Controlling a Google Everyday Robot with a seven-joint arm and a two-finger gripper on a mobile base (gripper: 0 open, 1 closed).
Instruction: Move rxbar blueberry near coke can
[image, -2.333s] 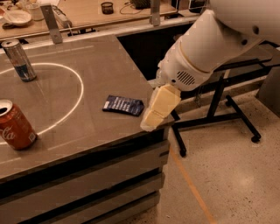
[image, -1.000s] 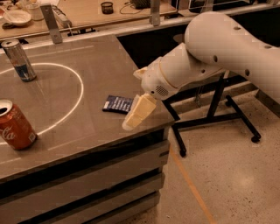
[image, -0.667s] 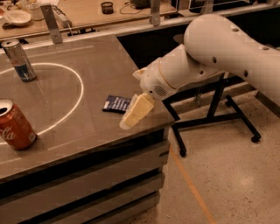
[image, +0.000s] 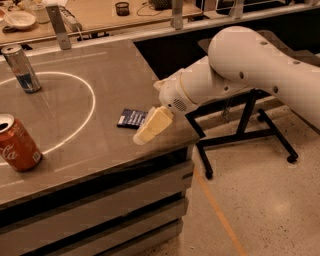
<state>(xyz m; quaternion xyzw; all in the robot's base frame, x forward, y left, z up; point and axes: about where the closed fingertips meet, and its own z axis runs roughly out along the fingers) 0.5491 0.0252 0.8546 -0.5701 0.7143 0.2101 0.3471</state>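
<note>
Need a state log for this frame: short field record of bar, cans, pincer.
target: flat dark navy-blue snack bar wrapper, lying on the grey table near its right edge, outside the white circle line
reference: red-orange soda can, upright at front left, apart from the bar
pincer: cream-coloured pincer at the bar's right end, contact unclear
other: slim silver-and-blue can, upright at back left
</note>
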